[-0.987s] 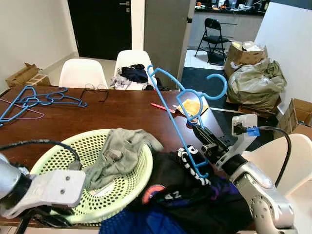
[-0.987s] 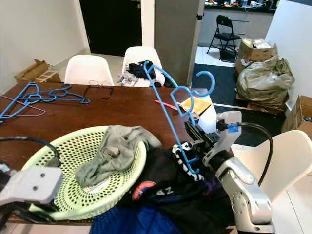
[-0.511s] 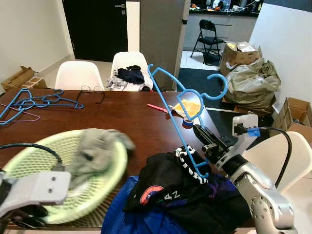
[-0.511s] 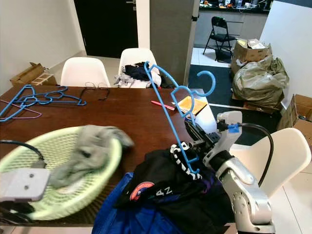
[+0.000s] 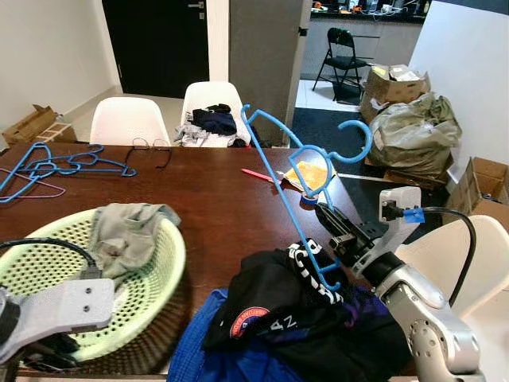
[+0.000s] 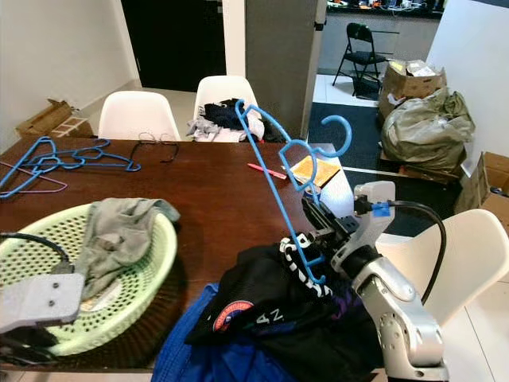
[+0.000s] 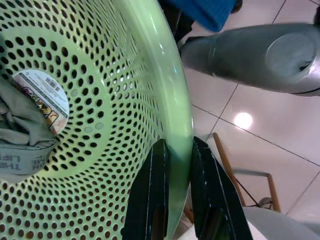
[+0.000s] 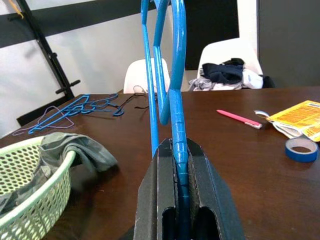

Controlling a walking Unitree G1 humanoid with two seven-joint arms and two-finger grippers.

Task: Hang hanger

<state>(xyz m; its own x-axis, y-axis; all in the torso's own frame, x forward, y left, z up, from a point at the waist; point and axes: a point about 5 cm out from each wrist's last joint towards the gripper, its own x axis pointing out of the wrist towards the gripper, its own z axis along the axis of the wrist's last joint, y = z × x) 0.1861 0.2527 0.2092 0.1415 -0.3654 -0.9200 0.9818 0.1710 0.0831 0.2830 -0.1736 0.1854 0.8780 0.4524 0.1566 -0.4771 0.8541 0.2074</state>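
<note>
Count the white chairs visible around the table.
3: two white chairs at the far side, the second holding clothes; one at the robot's right. Others may be hidden.

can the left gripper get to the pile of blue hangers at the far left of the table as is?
Probably not. The left gripper is shut on the green basket rim near the table's front edge; the blue hangers lie far beyond, and the basket must be released first.
</note>
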